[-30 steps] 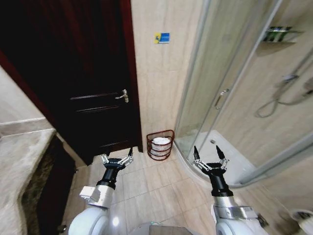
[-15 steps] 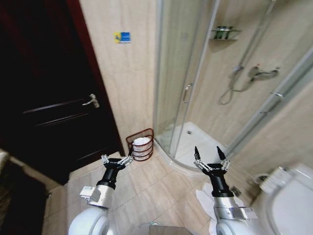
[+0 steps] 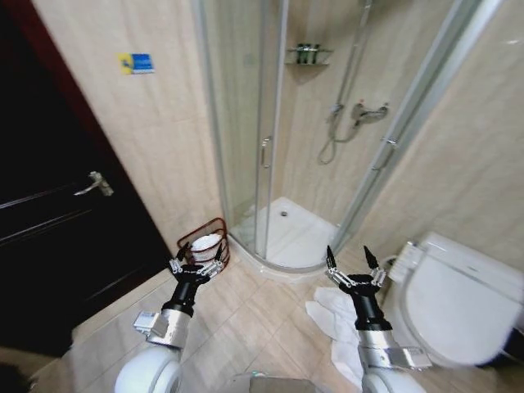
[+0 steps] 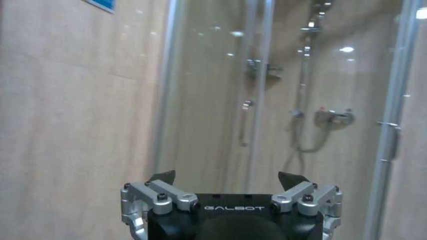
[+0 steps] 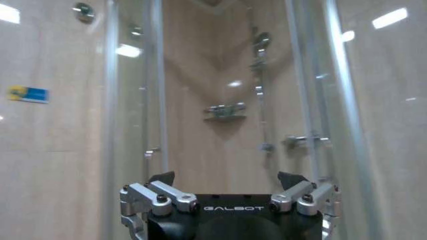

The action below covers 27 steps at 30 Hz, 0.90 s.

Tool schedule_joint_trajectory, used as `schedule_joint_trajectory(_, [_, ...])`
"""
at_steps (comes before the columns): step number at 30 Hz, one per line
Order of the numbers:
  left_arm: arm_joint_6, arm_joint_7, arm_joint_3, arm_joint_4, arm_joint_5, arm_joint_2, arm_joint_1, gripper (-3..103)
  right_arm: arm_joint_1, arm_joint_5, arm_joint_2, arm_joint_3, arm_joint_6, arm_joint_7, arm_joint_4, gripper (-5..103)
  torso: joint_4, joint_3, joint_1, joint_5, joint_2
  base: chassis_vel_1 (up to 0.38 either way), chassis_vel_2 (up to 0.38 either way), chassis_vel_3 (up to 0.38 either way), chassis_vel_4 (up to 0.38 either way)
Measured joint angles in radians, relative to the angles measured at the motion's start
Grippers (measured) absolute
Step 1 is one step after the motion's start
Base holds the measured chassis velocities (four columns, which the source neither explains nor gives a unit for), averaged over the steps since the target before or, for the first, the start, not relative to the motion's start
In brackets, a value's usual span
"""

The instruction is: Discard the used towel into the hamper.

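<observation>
You are in a small tiled bathroom, with a glass shower cabin (image 3: 270, 155) ahead, a dark door (image 3: 49, 213) on your left and a toilet (image 3: 458, 303) on your right. The towel (image 3: 332, 323) lies crumpled on the floor (image 3: 246, 311) between the shower base and the toilet, just beside the right arm. The hamper (image 3: 205, 246) stands against the wall between door and shower, near the left end effector (image 3: 196, 267); it seems to hold something white already, but I cannot tell what. Both arms are held forward above the floor. The left end effector has its fingers apart and empty, and the right end effector (image 3: 354, 264) also.

The towel looks soft and light, and it will hang down and drag. I suggest you pinch a raised fold near its middle, not a flat edge.
</observation>
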Motion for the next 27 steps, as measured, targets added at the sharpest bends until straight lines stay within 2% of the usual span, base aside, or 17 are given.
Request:
schedule_joint_trajectory(11, [0.000,0.000,0.000,0.000,0.000,0.000,0.000,100,-0.004,-0.010,0.005,-0.003,-0.012,0.049,0.010,100,0.0000,0.000,0.000,-0.0001,0.000,-0.128,-0.134,-0.124,-0.134])
schedule_joint_trajectory(16, [0.000,0.000,0.000,0.000,0.000,0.000,0.000,100,-0.006,-0.028,0.009,-0.008,-0.034,0.135,0.011,100,0.0000,0.000,0.000,0.0000,0.000,-0.126,-0.129,-0.126,-0.135])
schedule_joint_trajectory(19, [0.000,0.000,0.000,0.000,0.000,0.000,0.000,100,-0.008,0.013,0.009,0.003,-0.068,0.182,0.008,100,0.0001,0.000,0.000,-0.0002,0.000,-0.118,-0.111,-0.108,-0.123])
schedule_joint_trajectory(22, [0.000,0.000,0.000,0.000,0.000,0.000,0.000,100,-0.002,0.107,-0.013,0.022,-0.102,0.254,-0.066,100,0.0002,0.000,0.000,0.0001,0.000,-0.106,-0.131,-0.135,-0.119])
schedule_joint_trajectory(27, [0.000,0.000,0.000,0.000,0.000,0.000,0.000,100,-0.009,0.133,-0.014,0.027,-0.090,0.274,-0.144,100,-0.0001,0.000,0.000,0.0001,0.000,-0.137,-0.143,-0.143,-0.129])
